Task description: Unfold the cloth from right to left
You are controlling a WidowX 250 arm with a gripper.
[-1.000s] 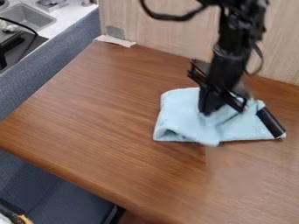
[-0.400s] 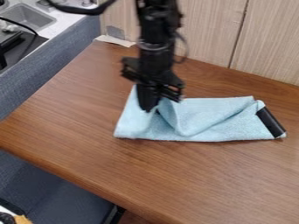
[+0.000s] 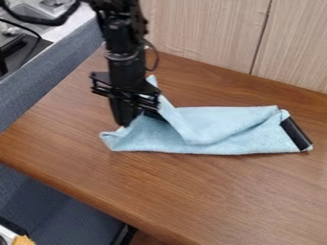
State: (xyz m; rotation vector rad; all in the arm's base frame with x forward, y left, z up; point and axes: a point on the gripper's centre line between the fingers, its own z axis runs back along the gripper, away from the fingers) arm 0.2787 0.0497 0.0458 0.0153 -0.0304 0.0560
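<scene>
The black gripper hangs low over the left end of the light blue cloth, shut on the cloth. Fabric bunches up beside and behind it, with a raised fold running down to the right. The cloth's lower left corner lies just left of and below the gripper. To the right the cloth lies flatter, with a few creases, and a black strip crosses its right end. Part of the cloth near the grip is hidden by the gripper.
The brown wooden table has a rounded left edge, with a grey-blue padded panel beyond it. Wood-grain boards stand along the back. A sink is at the upper left.
The arm and gripper have moved left across the table. The cloth's left part has been drawn out leftward with them, while its right end has stayed in place.
</scene>
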